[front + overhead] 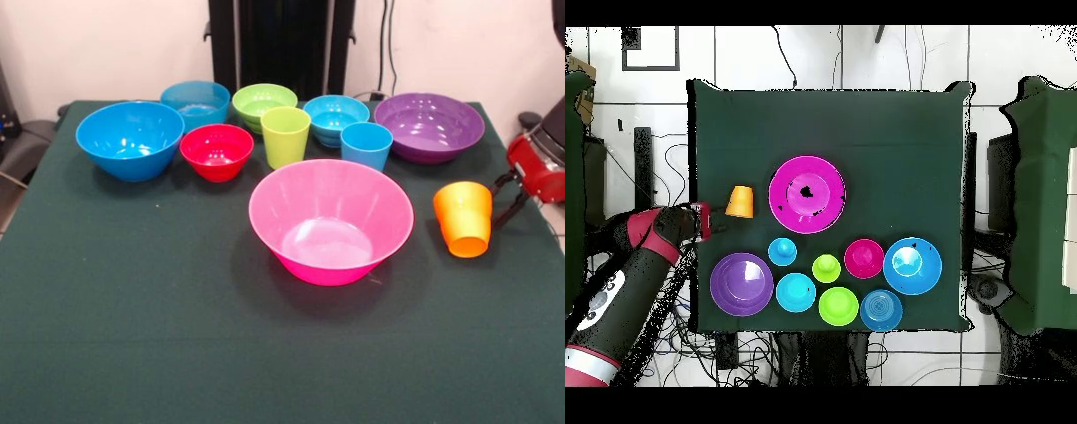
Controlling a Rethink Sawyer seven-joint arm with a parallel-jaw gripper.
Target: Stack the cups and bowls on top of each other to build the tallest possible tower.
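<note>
The huge pink bowl (331,221) (806,194) stands alone mid-table. The orange cup (463,218) (740,201) lies tipped on its side to the right of it, narrow end toward the front camera. My gripper (508,196) (705,222) is open, low at the table's right edge beside the orange cup and not around it. Behind the pink bowl stand the lime green cup (285,137), light blue cup (365,146), large blue bowl (131,140), red bowl (216,150), small blue bowl (196,102), lime green bowl (264,103), ribbed cyan bowl (335,117) and purple bowl (429,126). Nothing is stacked.
The dark green table cloth (132,336) covers the table. The robot's black pedestal (281,44) stands at the far side in the front view. My red arm (625,290) reaches in from beside the table. Cables lie on the floor around the table.
</note>
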